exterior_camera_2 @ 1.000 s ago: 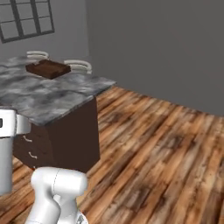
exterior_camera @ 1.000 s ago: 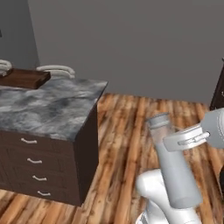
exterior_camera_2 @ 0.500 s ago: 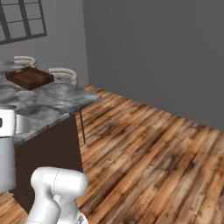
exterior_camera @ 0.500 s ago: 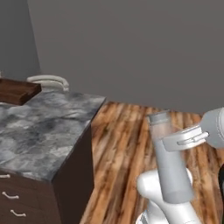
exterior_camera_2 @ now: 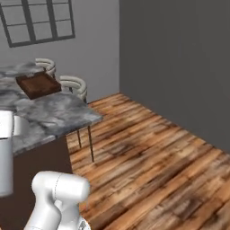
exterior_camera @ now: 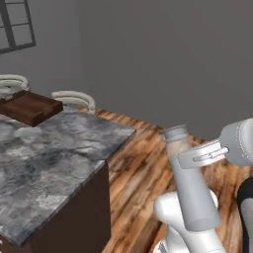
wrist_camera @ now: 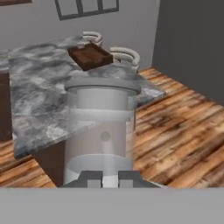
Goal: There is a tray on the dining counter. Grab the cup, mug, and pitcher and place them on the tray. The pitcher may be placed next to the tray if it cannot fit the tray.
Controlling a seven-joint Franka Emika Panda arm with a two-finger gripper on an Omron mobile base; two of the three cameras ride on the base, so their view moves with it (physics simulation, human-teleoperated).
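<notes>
My gripper (wrist_camera: 110, 178) is shut on the pitcher (wrist_camera: 103, 127), a tall pale grey-white bottle with a flared clear top. In the left base view the pitcher (exterior_camera: 190, 188) hangs slightly tilted over the wooden floor, right of the dining counter (exterior_camera: 54, 153), with the gripper (exterior_camera: 198, 157) clamped on its neck. The pitcher (exterior_camera_2: 5, 157) also stands at the left edge of the right base view. The dark brown tray (exterior_camera: 29, 107) lies on the far end of the counter, seen again as the tray (exterior_camera_2: 38, 85) and the tray (wrist_camera: 90, 56). The cup and the mug are out of view.
Two pale round-backed chairs (exterior_camera: 74, 99) (exterior_camera: 12, 81) stand at the counter's far side near the tray. A window (exterior_camera_2: 38, 20) is in the back wall, and a dark grey wall (exterior_camera_2: 179, 58) closes the right. Open wooden floor (exterior_camera_2: 148, 161) lies right of the counter.
The whole picture has shifted: the base has moved, and the counter's corner and the tray sit differently in both base views. The pitcher stays in my shut gripper.
</notes>
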